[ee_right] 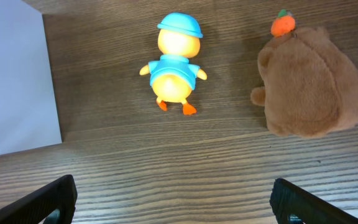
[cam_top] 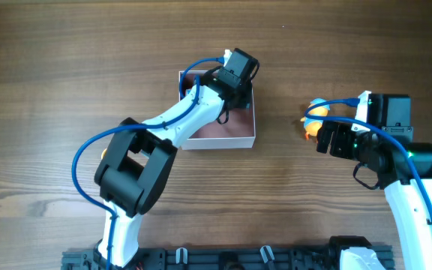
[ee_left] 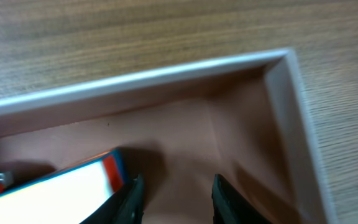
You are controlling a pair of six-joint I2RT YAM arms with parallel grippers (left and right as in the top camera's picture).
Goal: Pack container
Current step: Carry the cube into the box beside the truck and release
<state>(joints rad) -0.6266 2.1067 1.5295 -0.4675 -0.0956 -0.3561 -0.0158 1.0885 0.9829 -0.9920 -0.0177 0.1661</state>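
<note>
Container (cam_top: 223, 142) sits mid-table (cam_top: 43, 67). Left gripper (ee_left: 176, 200) is inside it near a corner, with a flat item (ee_left: 55, 186) beside it. Duck toy (ee_right: 174, 65) lies on the table between container and plush toy (ee_right: 309, 81), right gripper (ee_right: 173, 191) above.

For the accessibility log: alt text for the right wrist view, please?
A yellow duck toy in a blue hat and shirt lies on the wooden table, with a brown plush toy at picture right and the white wall of the container at the left edge. The open right claw frames the bottom corners, empty.
</note>
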